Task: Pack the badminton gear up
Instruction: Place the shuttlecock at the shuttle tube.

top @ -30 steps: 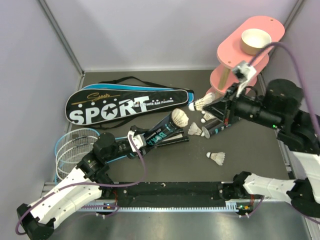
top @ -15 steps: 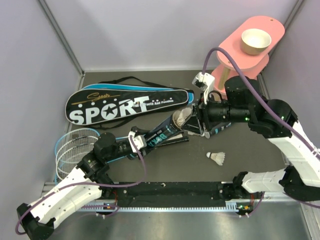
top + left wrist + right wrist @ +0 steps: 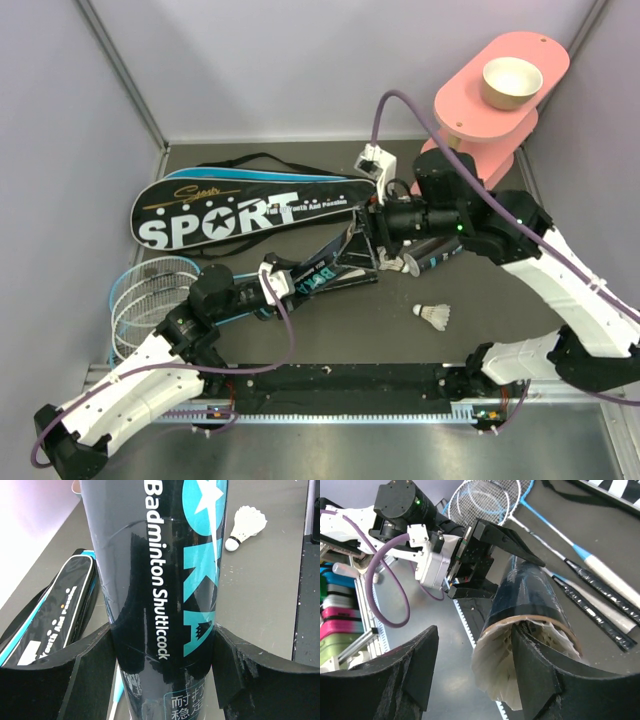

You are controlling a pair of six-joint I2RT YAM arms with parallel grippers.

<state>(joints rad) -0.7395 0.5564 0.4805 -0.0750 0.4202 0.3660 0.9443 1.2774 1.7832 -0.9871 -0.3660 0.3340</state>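
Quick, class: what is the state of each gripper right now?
Left gripper: shut on the black cylinder shuttlecock tube.
Right gripper: open, at that tube's mouth.

Tilted black tube point(image 3: 325, 265), shuttlecocks point(image 3: 540, 632) inside

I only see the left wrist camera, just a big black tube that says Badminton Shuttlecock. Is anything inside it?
Observer: Yes. The right wrist view shows a white shuttlecock sticking out of the tube at its open end.
Operator: Is the other hand there?
Observer: Yes, the right gripper is at that end, fingers open by the feathers.
Operator: Where are the rackets?
Observer: The rackets lie loose on the table, not in the bag.
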